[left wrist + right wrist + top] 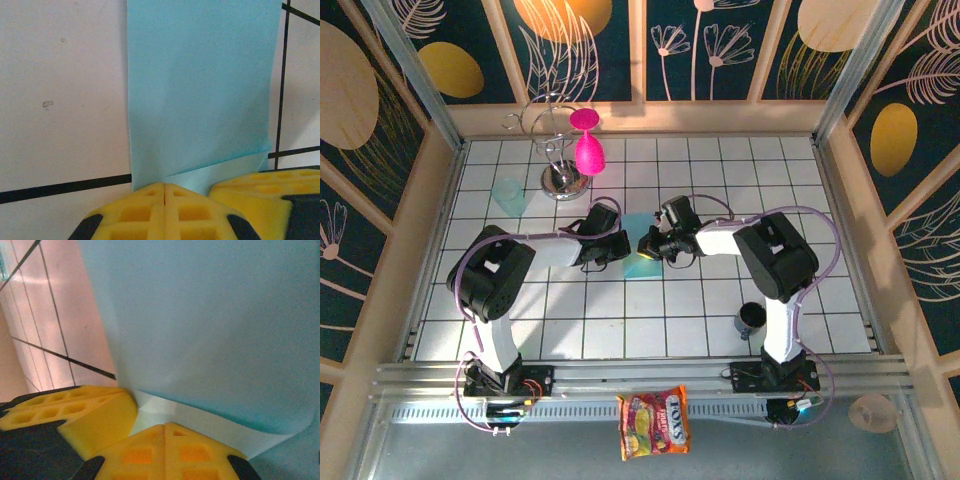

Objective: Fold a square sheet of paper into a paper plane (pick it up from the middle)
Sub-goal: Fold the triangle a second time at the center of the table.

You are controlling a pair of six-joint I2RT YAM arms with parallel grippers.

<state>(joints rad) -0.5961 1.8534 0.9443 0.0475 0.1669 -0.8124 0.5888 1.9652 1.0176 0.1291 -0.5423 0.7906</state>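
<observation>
- Two closed grippers meet nose to nose on the near side of the wire stand (555, 150), a little to its right, over the white tiled table (720, 180).
- Left gripper (165, 189): its yellow fingertips are pressed together with no gap. They sit about midway along the square sheet of paper (200, 90).
- Whether the sheet is nipped between the tips or only touched by them cannot be told.
- Right gripper (165, 427): its jaws are likewise fully together, right against the curl of the sheet. Here too a grip cannot be confirmed.
- One of the right gripper's yellow fingers (260, 192) appears in the left wrist view, just beside the left fingertips and touching the paper.
- The light-blue sheet lies between the two grippers, on the arm-base side of the stand. It looks like a creased strip, narrower than a full square, with a paler flap showing by the fingertips.
- In the right wrist view the sheet bows upward and its pale underside shows along the curl.
- A pink goblet hangs on the stand's right side.
- A pale-teal cup (508, 195) stands near the stand, to its left.
- A dark cup (752, 318) stands well apart from the stand, far to its right and toward the arm bases.
- A snack packet (655, 422) lies farthest from the stand, past the arm bases.
</observation>
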